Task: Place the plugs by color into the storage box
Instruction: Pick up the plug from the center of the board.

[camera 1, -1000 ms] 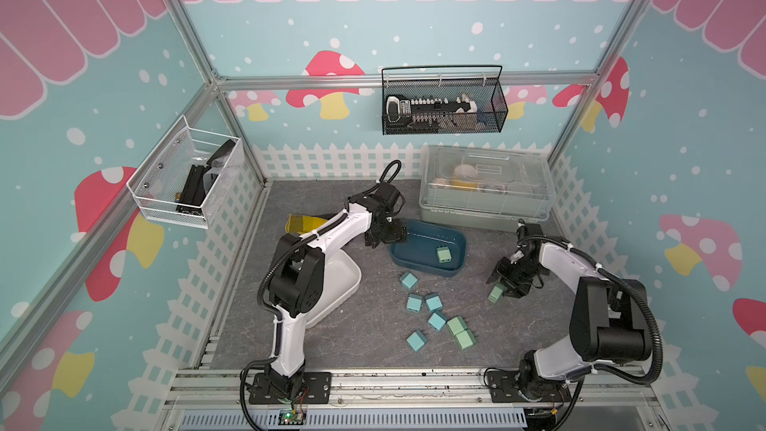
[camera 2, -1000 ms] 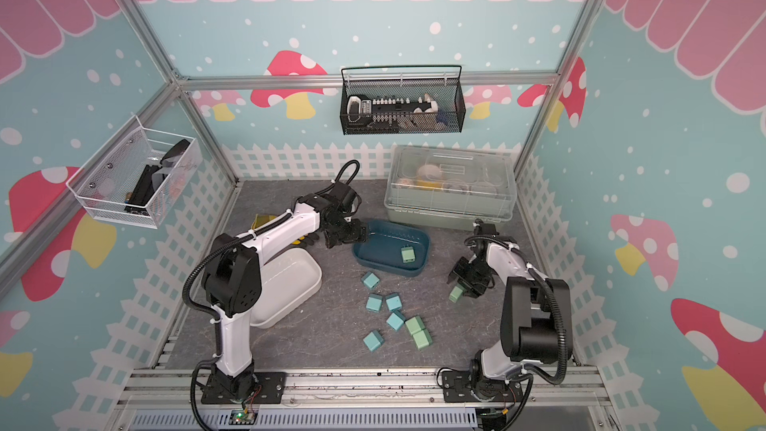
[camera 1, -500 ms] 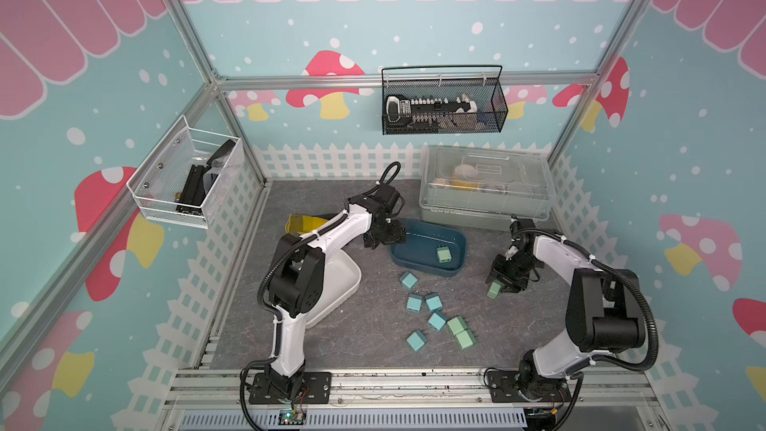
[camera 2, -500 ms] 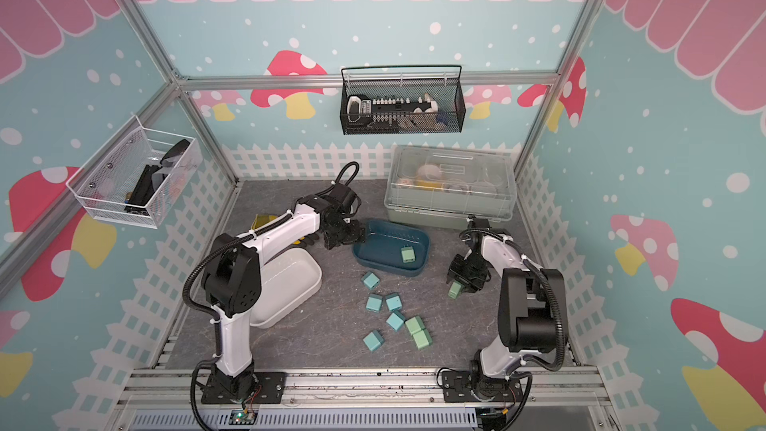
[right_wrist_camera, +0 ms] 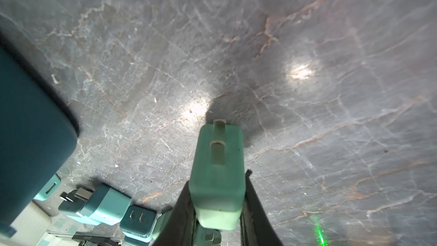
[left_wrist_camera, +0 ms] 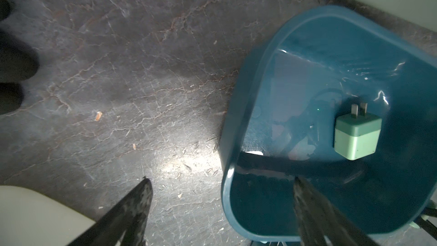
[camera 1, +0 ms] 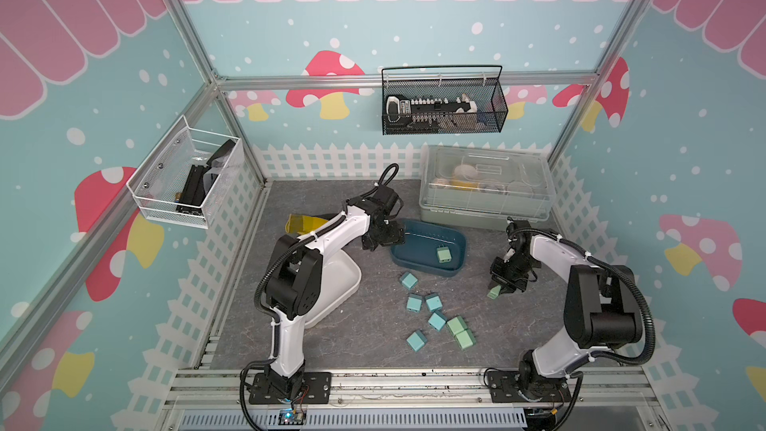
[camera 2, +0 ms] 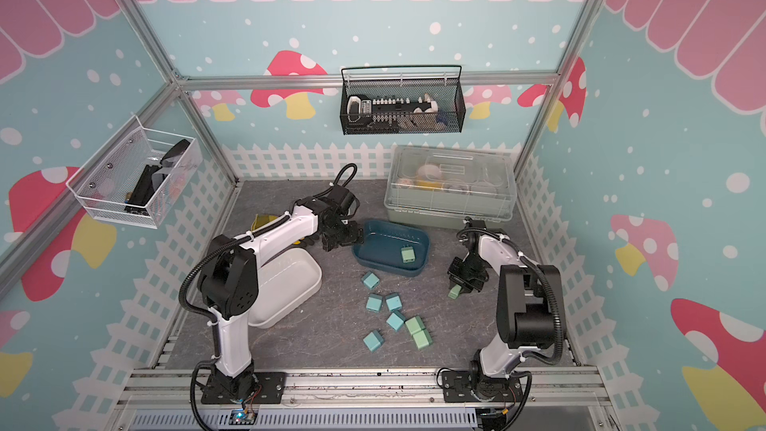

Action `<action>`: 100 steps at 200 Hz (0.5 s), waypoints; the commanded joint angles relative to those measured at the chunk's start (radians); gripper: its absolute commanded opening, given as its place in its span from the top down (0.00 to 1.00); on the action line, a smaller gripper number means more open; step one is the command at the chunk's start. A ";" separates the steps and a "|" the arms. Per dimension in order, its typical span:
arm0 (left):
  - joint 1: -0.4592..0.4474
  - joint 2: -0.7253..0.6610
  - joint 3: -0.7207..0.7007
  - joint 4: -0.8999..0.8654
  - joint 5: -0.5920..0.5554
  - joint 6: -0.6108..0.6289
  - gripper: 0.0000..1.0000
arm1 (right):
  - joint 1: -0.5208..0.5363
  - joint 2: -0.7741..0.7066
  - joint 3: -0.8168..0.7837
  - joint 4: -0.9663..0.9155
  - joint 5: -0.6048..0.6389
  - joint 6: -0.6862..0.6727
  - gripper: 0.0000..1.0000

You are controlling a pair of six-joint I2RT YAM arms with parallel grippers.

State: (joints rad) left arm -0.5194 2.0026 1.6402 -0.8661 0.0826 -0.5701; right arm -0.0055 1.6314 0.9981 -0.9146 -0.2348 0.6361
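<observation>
The right arm rose from the table's front right corner, folded at a high elbow and bent down at the wrist, so that the right tool (camera 1: pixel 503 284) pointed at the table (camera 1: pixel 373 201) near its right edge. Its jaws were closed on a pale green plug (camera 1: pixel 494 293), gripping the flat sides. In the right wrist view this plug (right_wrist_camera: pixel 218 173) stuck out past the fingertips (right_wrist_camera: pixel 186 197), its two metal prongs on the end facing away from the tool. Whether it touched the table could not be told.

The left arm reached from the front edge toward the middle of the table. The left tool (camera 1: pixel 383 238) hung over the left end of the blue tray (camera 1: pixel 414 242). Its jaws were spread wide and held nothing: in the left wrist view one finger was inside the tray rim (left_wrist_camera: pixel 236 114) and the other stood over bare table.

A second green plug (camera 1: pixel 444 254) lay in the tray, prongs toward the back edge. Between the tray and the front edge lay five light blue plugs (camera 1: pixel 433 302) and two green plugs (camera 1: pixel 456 325) that touched each other.
</observation>
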 commanded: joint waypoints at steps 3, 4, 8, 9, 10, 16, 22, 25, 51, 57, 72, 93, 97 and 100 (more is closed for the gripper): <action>0.001 -0.039 -0.009 0.009 -0.022 -0.019 0.10 | 0.006 0.049 -0.006 -0.020 0.008 -0.019 0.87; 0.001 -0.039 -0.009 0.009 -0.022 -0.019 0.10 | 0.006 0.049 -0.006 -0.020 0.008 -0.020 0.87; 0.001 -0.039 -0.008 0.010 -0.021 -0.020 0.10 | 0.006 0.049 -0.003 -0.020 0.004 -0.022 0.88; 0.001 -0.039 -0.008 0.010 -0.021 -0.020 0.10 | 0.006 0.049 -0.002 -0.020 0.004 -0.022 0.89; 0.001 -0.039 -0.009 0.010 -0.021 -0.020 0.10 | 0.006 0.049 -0.001 -0.020 0.003 -0.022 0.89; 0.001 -0.040 -0.009 0.010 -0.022 -0.020 0.11 | 0.006 0.048 0.005 -0.022 -0.002 -0.024 0.89; 0.001 -0.041 -0.008 0.010 -0.022 -0.022 0.10 | 0.007 0.045 0.014 -0.024 -0.006 -0.026 0.89; 0.001 -0.041 -0.009 0.011 -0.024 -0.022 0.10 | 0.008 0.043 0.017 -0.027 -0.008 -0.026 0.89; 0.001 -0.047 -0.009 0.013 -0.026 -0.025 0.10 | 0.038 0.017 0.080 -0.058 -0.013 -0.029 0.91; 0.003 -0.048 -0.008 0.014 -0.027 -0.027 0.10 | 0.049 0.015 0.100 -0.071 -0.016 -0.028 0.91; 0.004 -0.053 -0.005 0.015 -0.030 -0.028 0.10 | 0.083 0.015 0.158 -0.091 -0.041 -0.014 0.90; 0.010 -0.060 -0.003 0.014 -0.033 -0.030 0.10 | 0.153 0.030 0.279 -0.119 -0.040 0.006 0.90; 0.010 -0.063 -0.002 0.015 -0.033 -0.030 0.10 | 0.166 0.038 0.309 -0.128 -0.037 0.007 0.90; 0.012 -0.065 -0.003 0.015 -0.034 -0.030 0.10 | 0.178 0.046 0.334 -0.133 -0.035 0.007 0.90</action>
State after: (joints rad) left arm -0.5175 1.9915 1.6402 -0.8597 0.0734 -0.5762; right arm 0.1047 1.6512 1.1995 -0.9932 -0.2569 0.6262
